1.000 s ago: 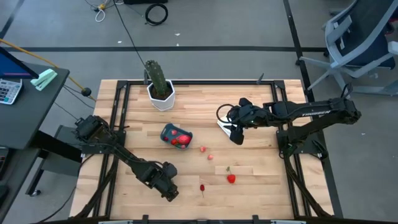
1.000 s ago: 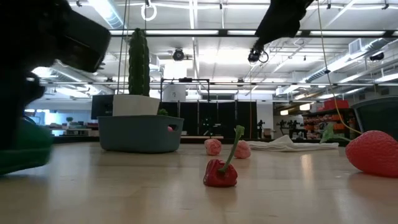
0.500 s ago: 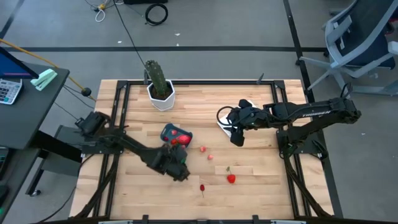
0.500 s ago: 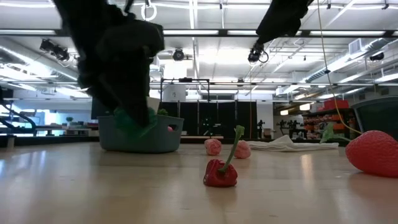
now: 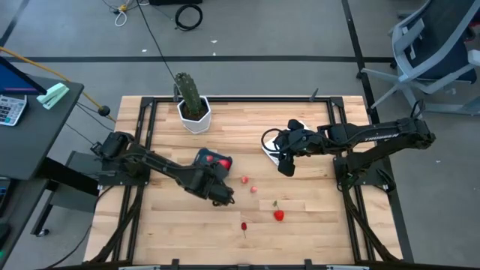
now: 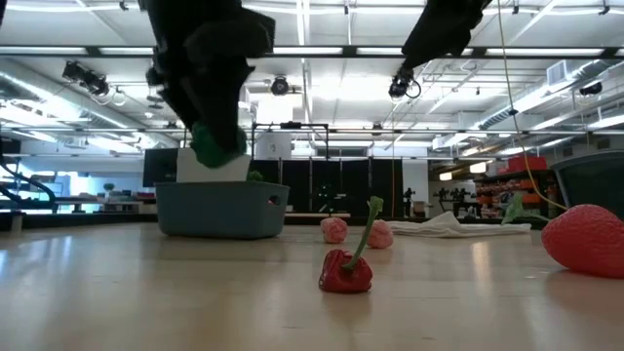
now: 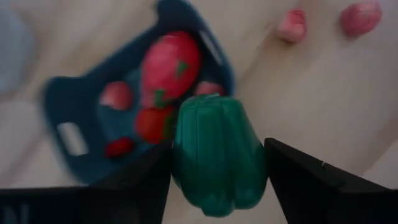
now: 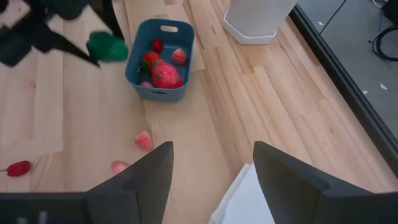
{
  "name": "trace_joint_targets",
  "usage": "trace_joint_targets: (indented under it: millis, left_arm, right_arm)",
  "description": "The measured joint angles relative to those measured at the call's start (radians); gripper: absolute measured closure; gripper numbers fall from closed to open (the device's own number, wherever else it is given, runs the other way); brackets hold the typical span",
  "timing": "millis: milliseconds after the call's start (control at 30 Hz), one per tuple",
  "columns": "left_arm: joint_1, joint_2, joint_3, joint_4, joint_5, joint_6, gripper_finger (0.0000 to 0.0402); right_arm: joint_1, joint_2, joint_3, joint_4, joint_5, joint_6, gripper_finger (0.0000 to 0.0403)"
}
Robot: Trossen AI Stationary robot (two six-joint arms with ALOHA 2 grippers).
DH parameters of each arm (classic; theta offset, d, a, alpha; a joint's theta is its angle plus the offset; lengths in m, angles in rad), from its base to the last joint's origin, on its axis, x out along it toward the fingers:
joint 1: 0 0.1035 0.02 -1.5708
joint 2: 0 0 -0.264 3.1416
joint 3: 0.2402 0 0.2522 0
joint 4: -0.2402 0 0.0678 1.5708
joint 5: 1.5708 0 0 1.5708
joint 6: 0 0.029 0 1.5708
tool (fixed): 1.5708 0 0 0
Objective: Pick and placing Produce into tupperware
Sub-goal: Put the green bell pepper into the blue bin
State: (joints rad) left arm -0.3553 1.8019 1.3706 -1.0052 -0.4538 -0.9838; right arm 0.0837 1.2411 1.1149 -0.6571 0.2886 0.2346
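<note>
Left gripper (image 7: 217, 165) is clamping a green pepper (image 7: 217, 155), hovering just beside the tupperware (image 7: 68, 102); right gripper (image 8: 208, 180) is waiting, fingers apart.

We see a lab or workshop, open hall with strip lights (image 6: 322, 51), exposed ceiling ducts, grey floor, cables (image 5: 188, 15), office chair (image 5: 439, 52), wooden bench (image 5: 300, 225) on a frame.

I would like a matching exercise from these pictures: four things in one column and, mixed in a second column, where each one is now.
Things:
1. green pepper
2. dragon fruit
3. red chili pepper
4. cactus

Places:
A. in a white pot at the table's far edge
B. lying in the teal container
C. held in the left hand
D. lying alone on the bare table

Pairs: 1-C, 2-B, 3-D, 4-A
</note>
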Motion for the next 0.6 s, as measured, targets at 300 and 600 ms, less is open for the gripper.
trace_joint_targets:
  millis: [300,600]
  left_arm:
    - [0.054,-0.002,0.032,-0.177,-0.071,-0.1,0.0149]
    - [0.175,-0.001,-0.1,-0.089,0.004,-0.102,0.0144]
  right_arm:
    - [0.0,0.0,0.0,0.0,0.0,-0.002,0.0172]
    - [0.0,0.0,0.0,0.0,-0.001,-0.002,0.0172]
